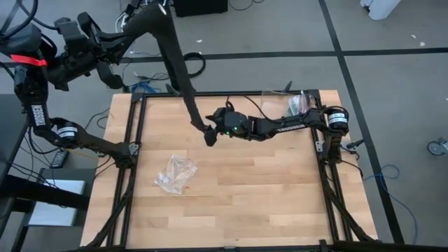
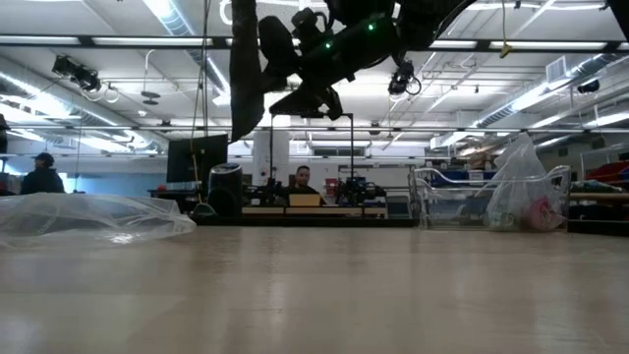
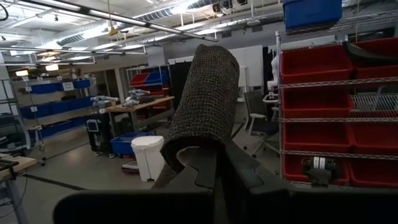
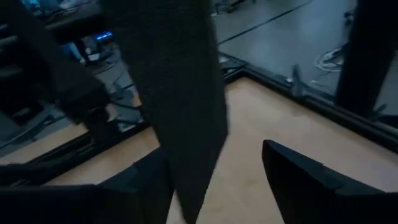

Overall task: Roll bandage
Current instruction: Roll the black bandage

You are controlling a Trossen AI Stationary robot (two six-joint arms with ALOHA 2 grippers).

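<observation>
Bandage (image 1: 183, 73) hangs unrolled above tabletop (image 1: 266, 189). Left gripper (image 3: 214, 165) jaws pinch top end; right gripper (image 4: 214, 180) jaws open beside lower end. Risk: loose strip swings, right misses.

Clear plastic bag (image 1: 175, 173) (crumpled) on table (image 1: 266, 189)

Item count: one long dark charcoal fabric bandage strip (image 1: 180, 66); one crumpled clear plastic bag (image 1: 175, 173) on the light wooden table (image 1: 266, 189); a second clear plastic bag (image 1: 299, 102) at the table's far edge; two dark robot arms, each with one gripper.
</observation>
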